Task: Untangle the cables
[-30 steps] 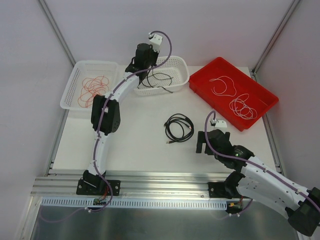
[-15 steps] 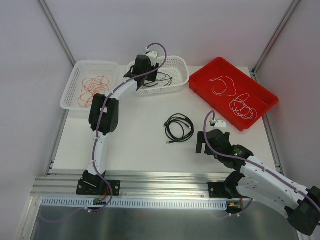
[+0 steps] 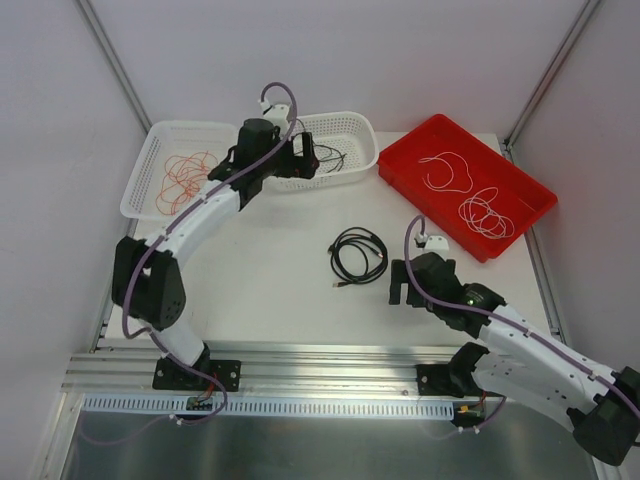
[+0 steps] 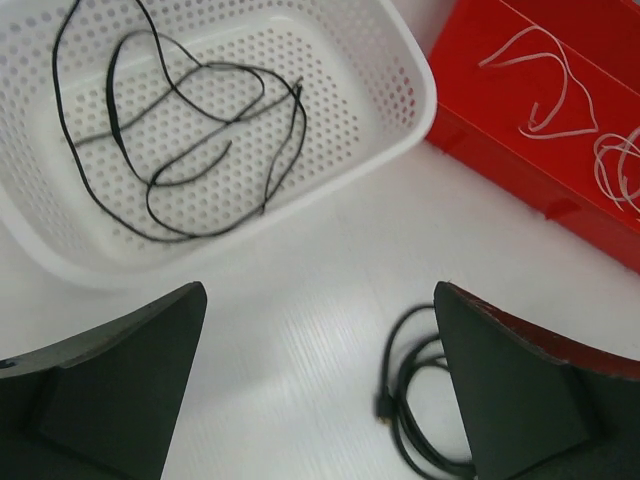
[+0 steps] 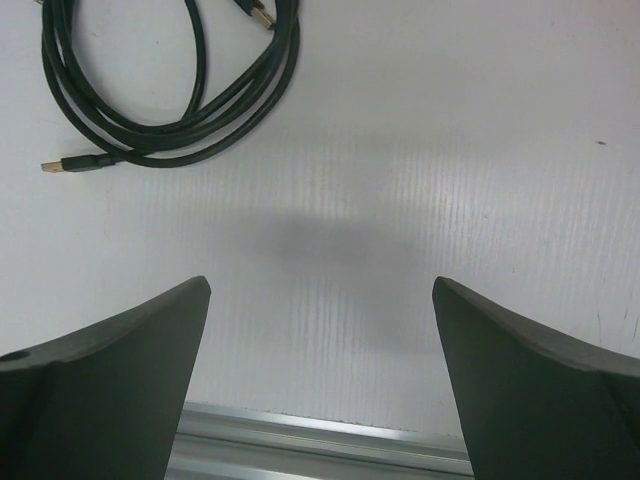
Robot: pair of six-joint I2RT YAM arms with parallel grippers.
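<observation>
A coiled black cable (image 3: pixel 358 256) with gold plugs lies in the middle of the table; it also shows in the left wrist view (image 4: pixel 410 405) and the right wrist view (image 5: pixel 170 95). A thin black cable (image 4: pixel 190 130) lies loose in the middle white basket (image 3: pixel 350 135). Red-orange cables (image 3: pixel 185 172) sit in the left white basket (image 3: pixel 140 190). White cables (image 3: pixel 470 195) rest in the red tray (image 3: pixel 400 170). My left gripper (image 3: pixel 303 160) hovers at the middle basket's near-left rim, open and empty (image 4: pixel 320 330). My right gripper (image 3: pixel 400 285) is open and empty (image 5: pixel 320 330), just near and right of the coil.
A metal rail (image 3: pixel 320 365) runs along the table's near edge, visible under the right gripper (image 5: pixel 330 440). Slanted frame posts (image 3: pixel 115 60) stand at the back corners. Both baskets and the red tray line the far side.
My left gripper has opened and drawn back down and to the left from above the middle basket, leaving the thin black cable lying in it. The right arm has barely moved.
</observation>
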